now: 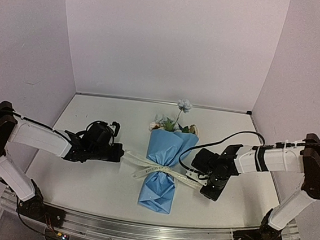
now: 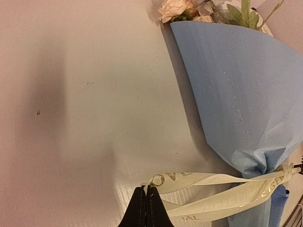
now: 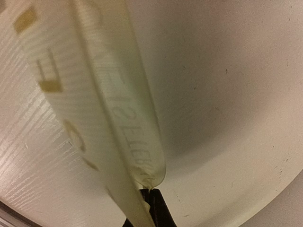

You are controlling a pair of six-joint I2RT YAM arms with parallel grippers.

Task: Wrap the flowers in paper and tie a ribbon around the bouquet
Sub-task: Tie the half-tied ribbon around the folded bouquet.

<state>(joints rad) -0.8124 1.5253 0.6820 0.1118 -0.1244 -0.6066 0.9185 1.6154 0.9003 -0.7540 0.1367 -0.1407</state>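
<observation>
The bouquet [image 1: 165, 154] lies in the middle of the table: a blue paper [image 2: 236, 85] cone with the flowers [image 1: 174, 123] at its far, wide end. The cream ribbon [image 1: 152, 168] crosses the cone's pinched waist and runs out to both sides. To the left of the cone, my left gripper [image 1: 123, 153] is shut on a folded end of the ribbon [image 2: 208, 182]; its tips [image 2: 146, 190] pinch the fold. On the right, my right gripper [image 1: 200, 186] is shut on the other ribbon [image 3: 123, 109] strand, which rises from the closed tips [image 3: 151, 191].
One pale blue bloom [image 1: 184, 105] on a long stem sticks out beyond the bunch toward the back wall. White walls close the table at the back and sides. A metal rail [image 1: 149, 232] runs along the near edge between the arm bases.
</observation>
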